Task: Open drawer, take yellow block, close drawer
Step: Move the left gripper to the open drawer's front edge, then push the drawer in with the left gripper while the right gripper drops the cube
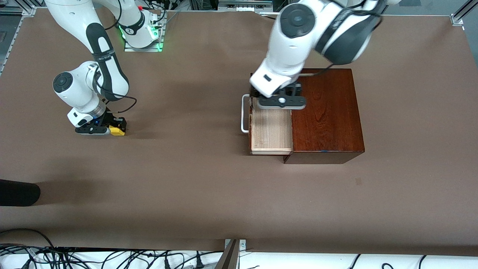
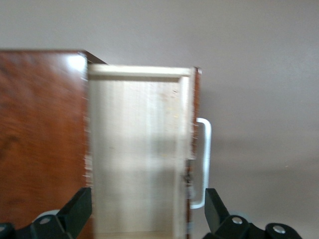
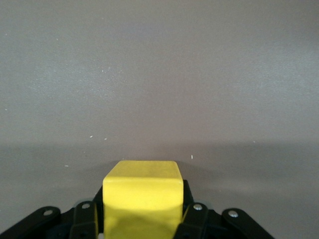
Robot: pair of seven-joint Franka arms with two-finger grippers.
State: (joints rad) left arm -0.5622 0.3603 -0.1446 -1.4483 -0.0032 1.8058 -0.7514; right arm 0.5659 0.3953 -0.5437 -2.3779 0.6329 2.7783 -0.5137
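The drawer (image 1: pixel 270 129) of the dark reddish-brown wooden box (image 1: pixel 328 112) stands pulled out, and its pale interior (image 2: pixel 134 154) shows nothing in it. Its white loop handle (image 1: pixel 244 114) faces the right arm's end of the table and also shows in the left wrist view (image 2: pixel 204 159). My left gripper (image 1: pixel 282 101) hangs over the open drawer, open and empty (image 2: pixel 148 214). My right gripper (image 1: pixel 112 130) is shut on the yellow block (image 1: pixel 117 130) low at the table toward the right arm's end; the block fills the space between the fingers (image 3: pixel 143 199).
A black rounded object (image 1: pixel 18 192) lies at the right arm's end of the table, nearer the front camera. Cables run along the table's front edge. Bare brown table lies between the block and the box.
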